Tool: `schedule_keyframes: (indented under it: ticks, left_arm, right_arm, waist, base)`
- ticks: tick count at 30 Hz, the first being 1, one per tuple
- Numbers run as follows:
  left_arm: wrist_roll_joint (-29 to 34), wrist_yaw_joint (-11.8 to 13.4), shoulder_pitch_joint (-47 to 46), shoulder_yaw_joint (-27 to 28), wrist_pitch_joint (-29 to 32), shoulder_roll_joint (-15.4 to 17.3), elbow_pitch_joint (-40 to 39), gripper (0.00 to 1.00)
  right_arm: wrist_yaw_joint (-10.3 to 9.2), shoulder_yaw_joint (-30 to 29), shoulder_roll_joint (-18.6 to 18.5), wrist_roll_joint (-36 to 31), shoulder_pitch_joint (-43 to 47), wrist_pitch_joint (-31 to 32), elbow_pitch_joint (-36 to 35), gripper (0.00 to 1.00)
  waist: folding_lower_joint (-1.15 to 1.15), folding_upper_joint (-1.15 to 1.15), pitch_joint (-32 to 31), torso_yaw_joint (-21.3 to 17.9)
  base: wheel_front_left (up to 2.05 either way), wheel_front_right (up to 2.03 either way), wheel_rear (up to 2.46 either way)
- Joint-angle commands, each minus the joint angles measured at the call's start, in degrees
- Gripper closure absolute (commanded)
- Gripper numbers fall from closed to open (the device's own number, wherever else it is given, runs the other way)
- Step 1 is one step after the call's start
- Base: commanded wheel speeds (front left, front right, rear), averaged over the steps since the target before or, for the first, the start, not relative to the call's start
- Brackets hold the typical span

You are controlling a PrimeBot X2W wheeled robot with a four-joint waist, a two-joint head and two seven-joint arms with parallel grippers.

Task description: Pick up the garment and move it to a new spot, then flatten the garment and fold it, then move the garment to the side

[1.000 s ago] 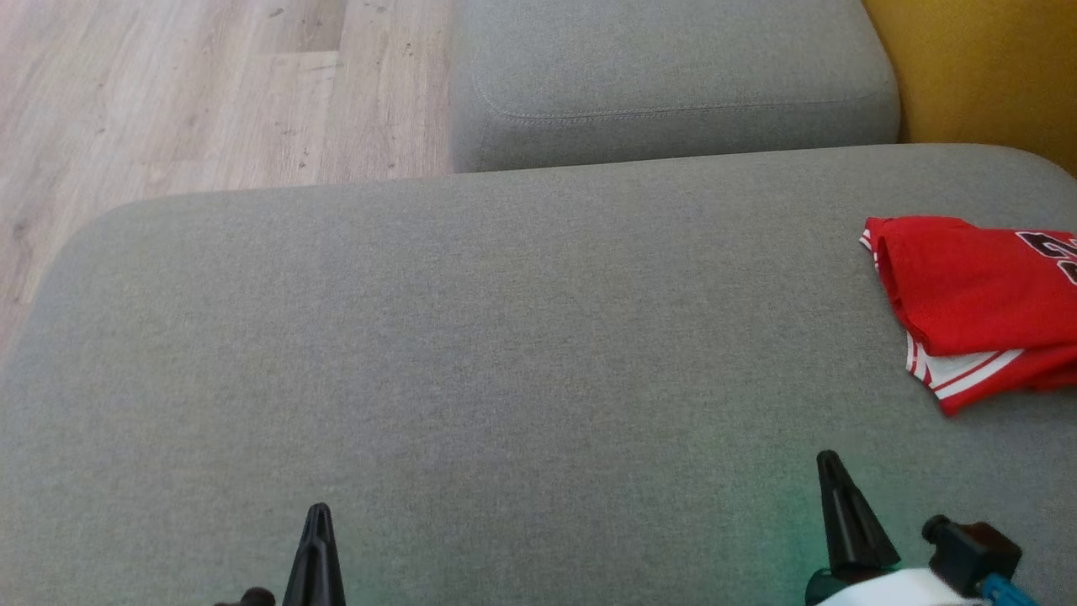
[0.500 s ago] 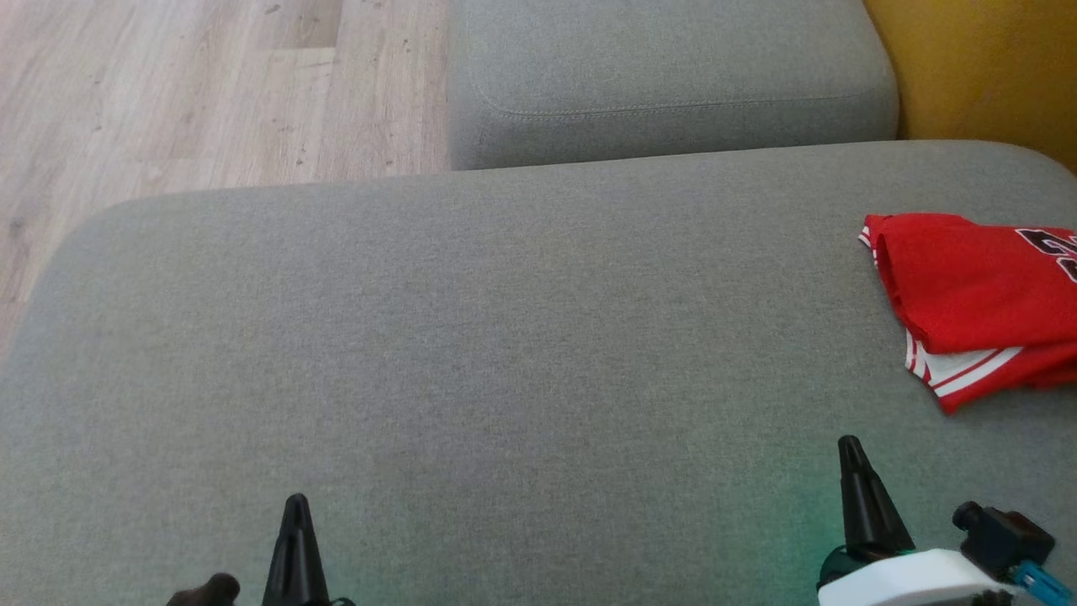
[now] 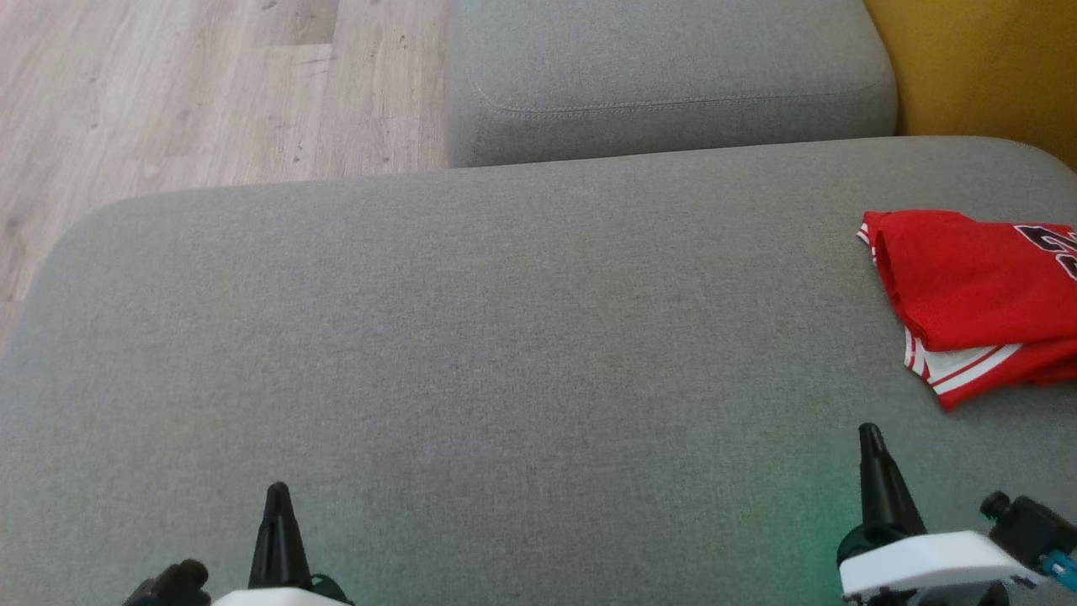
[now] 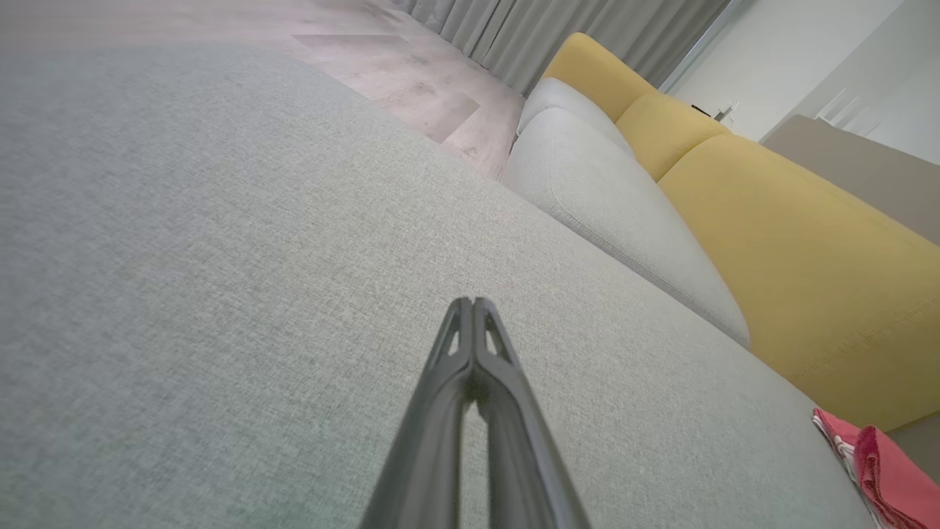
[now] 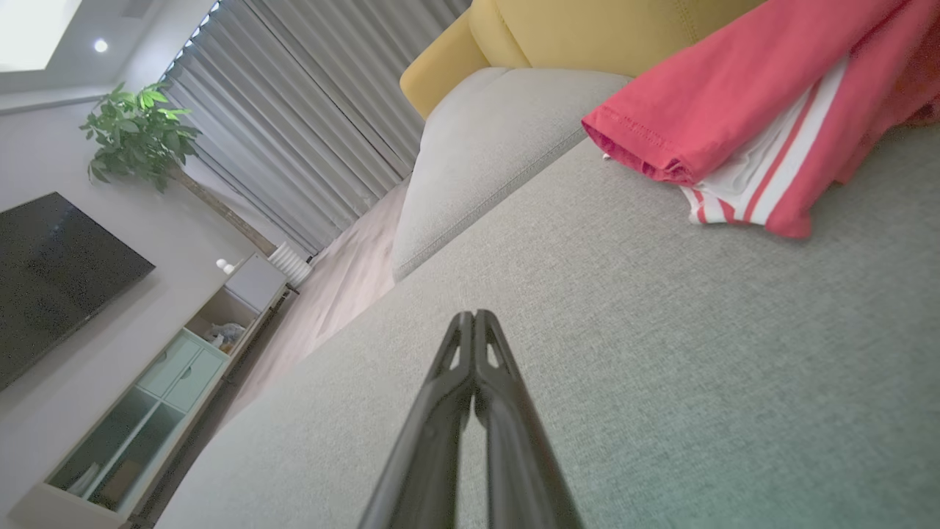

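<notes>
Grey sofa cushion (image 3: 471,337), red garment (image 3: 976,295) at right, wood floor (image 3: 168,93)

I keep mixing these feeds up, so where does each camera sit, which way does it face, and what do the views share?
Head view: on the head, looking down at the grey cushion with the red garment at its right; left gripper and right gripper at the bottom.
Left wrist view: low over the cushion, facing the yellow backrest; its own shut fingers.
Right wrist view: low, facing the garment and curtains; its own shut fingers.
Shared: all three show the garment and cushion.
</notes>
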Motion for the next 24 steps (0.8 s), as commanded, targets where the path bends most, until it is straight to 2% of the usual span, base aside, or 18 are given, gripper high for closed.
schedule_keyframes:
  ticks: [1, 24]
  left_arm:
    - [-1.45, -0.62, -2.77, 1.38, 0.20, 0.71, -1.50, 1.00]
    - [-17.31, -3.57, -6.23, 4.71, 3.79, 0.91, -0.14, 1.00]
  right_arm:
    - [-0.02, 0.04, -1.07, 1.61, -3.09, 0.29, -1.68, 1.00]
    - [-0.02, -2.16, -1.31, 17.52, -5.99, 3.83, -1.06, 1.00]
  waist:
    - [0.00, 0.00, 0.02, -0.01]
    - [0.00, 0.00, 0.48, -0.30]
  base:
    - [0.00, 0.00, 0.00]
    - [0.00, 0.00, 0.00]
